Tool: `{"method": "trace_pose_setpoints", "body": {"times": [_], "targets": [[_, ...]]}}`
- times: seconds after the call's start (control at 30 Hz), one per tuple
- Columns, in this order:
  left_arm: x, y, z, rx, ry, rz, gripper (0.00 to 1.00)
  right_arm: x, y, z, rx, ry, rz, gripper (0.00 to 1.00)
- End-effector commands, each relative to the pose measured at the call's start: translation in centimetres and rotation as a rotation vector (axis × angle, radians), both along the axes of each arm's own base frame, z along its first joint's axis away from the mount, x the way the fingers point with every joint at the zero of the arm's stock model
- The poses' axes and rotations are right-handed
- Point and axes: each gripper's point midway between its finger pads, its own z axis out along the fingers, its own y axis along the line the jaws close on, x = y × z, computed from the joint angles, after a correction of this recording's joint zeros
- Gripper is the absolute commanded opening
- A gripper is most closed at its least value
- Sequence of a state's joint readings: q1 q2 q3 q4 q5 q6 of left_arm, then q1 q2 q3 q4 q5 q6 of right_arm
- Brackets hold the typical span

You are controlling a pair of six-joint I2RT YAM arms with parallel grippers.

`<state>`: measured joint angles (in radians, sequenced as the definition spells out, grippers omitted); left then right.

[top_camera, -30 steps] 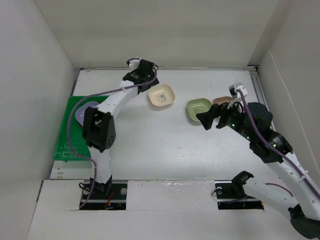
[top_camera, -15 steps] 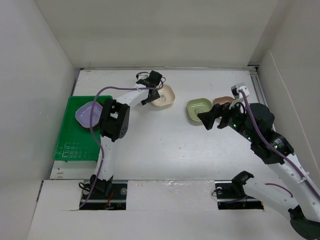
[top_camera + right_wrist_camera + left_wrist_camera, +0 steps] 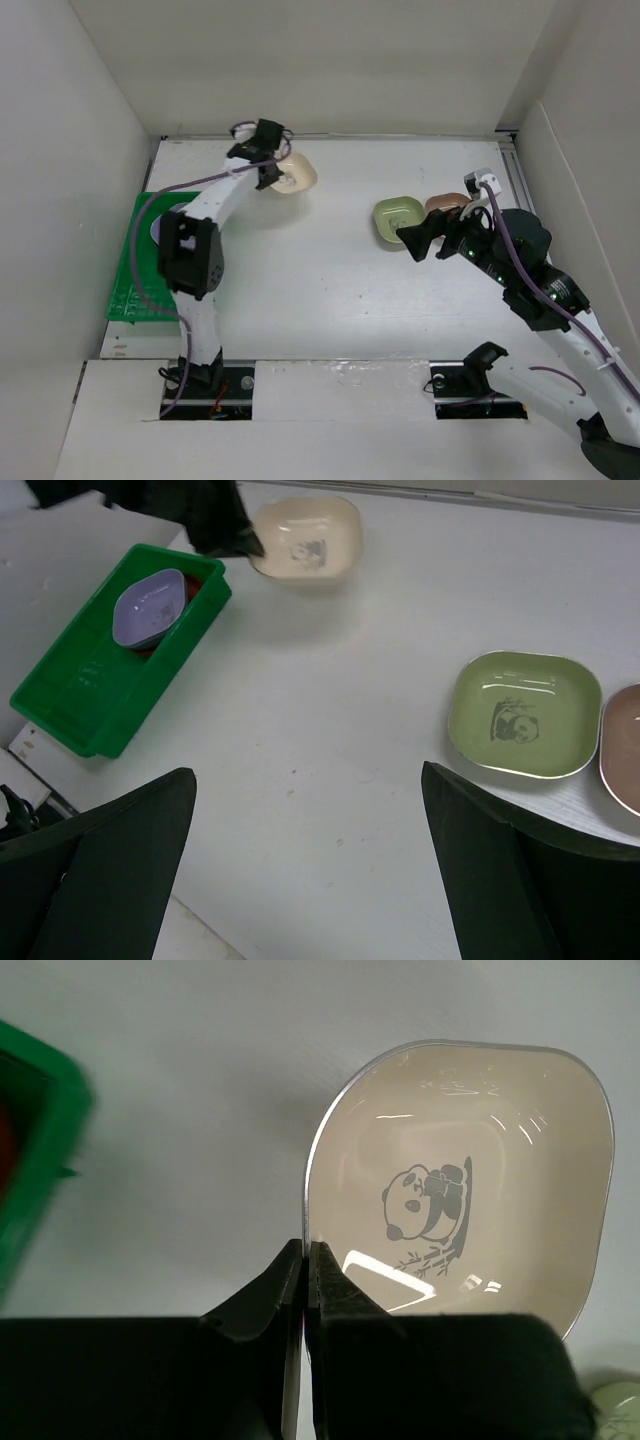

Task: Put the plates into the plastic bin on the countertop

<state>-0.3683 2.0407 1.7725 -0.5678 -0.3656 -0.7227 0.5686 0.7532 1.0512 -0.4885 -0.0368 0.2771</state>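
Observation:
My left gripper (image 3: 270,172) (image 3: 307,1260) is shut on the left rim of the cream plate (image 3: 298,176) (image 3: 470,1160), which has a panda print and hangs tilted just above the white countertop (image 3: 310,280). The green plastic bin (image 3: 125,285) (image 3: 75,705) lies to the left, with a lavender plate (image 3: 148,608) in it over a red-brown one. A light green plate (image 3: 398,218) (image 3: 525,715) and a tan-pink plate (image 3: 445,203) (image 3: 625,750) rest at the right. My right gripper (image 3: 425,240) (image 3: 310,830) hovers open beside the light green plate, holding nothing.
White walls close in the countertop on the left, back and right. A metal rail (image 3: 515,175) runs along the right edge. The left arm (image 3: 190,255) crosses over the bin and hides part of it in the top view.
The left gripper closed on the cream plate's rim and carried it a little left and back, off the surface. The right arm has barely moved.

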Motion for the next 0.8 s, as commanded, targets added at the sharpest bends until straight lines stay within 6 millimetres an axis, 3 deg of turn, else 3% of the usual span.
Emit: {"method": "trace_pose_setpoints", "body": {"times": [0.0, 0.03, 0.07, 0.1, 0.13, 0.17, 0.2, 0.3, 0.43, 0.73, 0.77], "targets": [[-1.9, 7.6, 10.1, -0.012, -0.16, 0.046, 0.0, 0.0, -0.2, 1.3, 0.021, -0.053, 0.001, 1.0], [-3.5, 9.5, 10.6, 0.0, -0.159, 0.057, 0.0, -0.2, 0.1, 1.4, 0.023, -0.052, 0.017, 1.0], [-4.2, 12.6, 10.6, -0.017, -0.157, 0.115, 0.0, -0.3, 0.2, 1.6, 0.029, -0.059, 0.026, 1.0], [-4.9, 14.0, 10.8, -0.019, -0.163, 0.116, 0.0, -0.4, 0.5, 1.2, 0.027, -0.05, 0.045, 1.0], [-6.3, 15.5, 9.0, -0.017, -0.124, 0.132, 0.0, -0.4, 0.7, 1.6, 0.039, -0.066, 0.055, 1.0], [-7.5, 17.1, 10.2, -0.014, -0.159, 0.153, 0.0, -0.4, 0.7, 1.6, 0.039, -0.066, 0.055, 1.0], [-8.4, 19.8, 9.9, -0.019, -0.156, 0.203, 0.0, -0.4, 1.3, 1.3, 0.04, -0.06, 0.082, 1.0], [-11.6, 23.3, 8.4, -0.015, -0.129, 0.272, 0.0, -0.3, 1.7, 1.5, 0.047, -0.066, 0.101, 1.0], [-14.2, 26.0, 6.1, -0.006, -0.066, 0.327, 0.0, -0.5, 2.4, 1.5, 0.045, -0.069, 0.142, 1.0], [-17.1, 28.2, 2.8, 0.043, 0.039, 0.461, 0.01, -0.9, 2.5, 1.6, 0.046, -0.083, 0.161, 1.0], [-16.7, 28.0, 3.4, 0.03, 0.01, 0.449, 0.32, -1.1, 2.4, 1.8, 0.05, -0.091, 0.161, 1.0]]}}
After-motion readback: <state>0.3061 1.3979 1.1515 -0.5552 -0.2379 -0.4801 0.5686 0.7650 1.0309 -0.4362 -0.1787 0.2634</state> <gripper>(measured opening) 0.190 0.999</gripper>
